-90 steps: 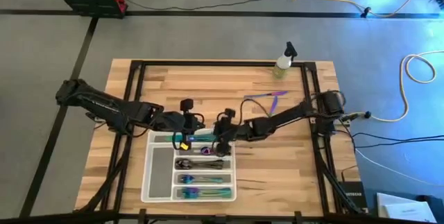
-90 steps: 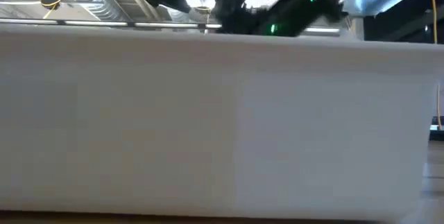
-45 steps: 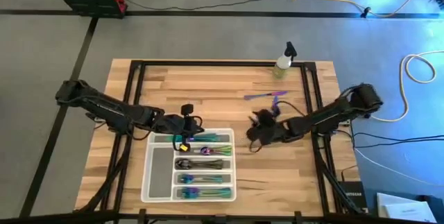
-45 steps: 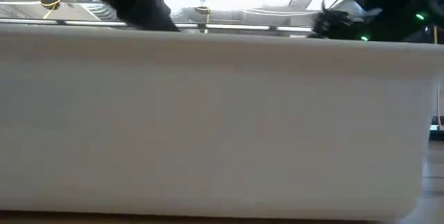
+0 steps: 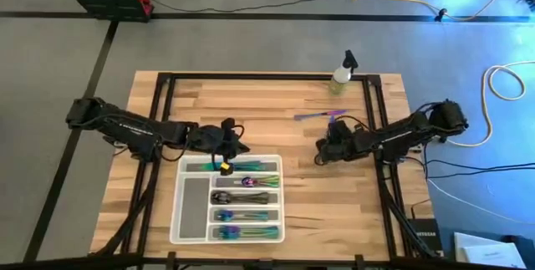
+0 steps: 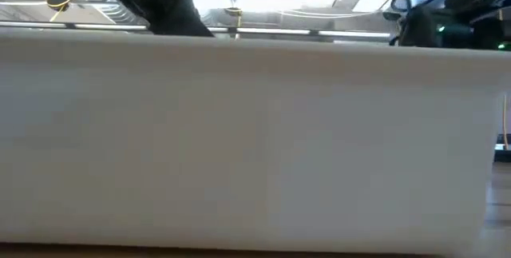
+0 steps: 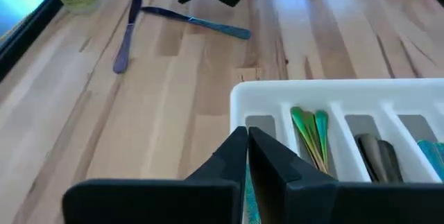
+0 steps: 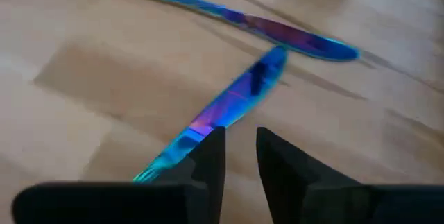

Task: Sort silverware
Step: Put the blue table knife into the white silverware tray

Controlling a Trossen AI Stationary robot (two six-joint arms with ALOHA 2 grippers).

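While the left gripper (image 7: 248,156) sits closed at the translucent white compartment tray's (image 5: 276,196) far edge:
Right gripper (image 8: 240,156), fingers slightly parted, empty, just beside two iridescent blue-purple knives (image 8: 229,109) near the wooden table's (image 5: 251,111) far edge.

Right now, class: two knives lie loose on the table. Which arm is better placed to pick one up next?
The right. Its gripper hovers beside the knives, fingers slightly apart. The left gripper sits at the tray, farther away.

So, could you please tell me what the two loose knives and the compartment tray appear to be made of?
Two loose knives: probably metal with an iridescent blue-purple coating, given the glossy colour-shifting sheen. Compartment tray: likely moulded white plastic, with smooth, rounded, matte walls.
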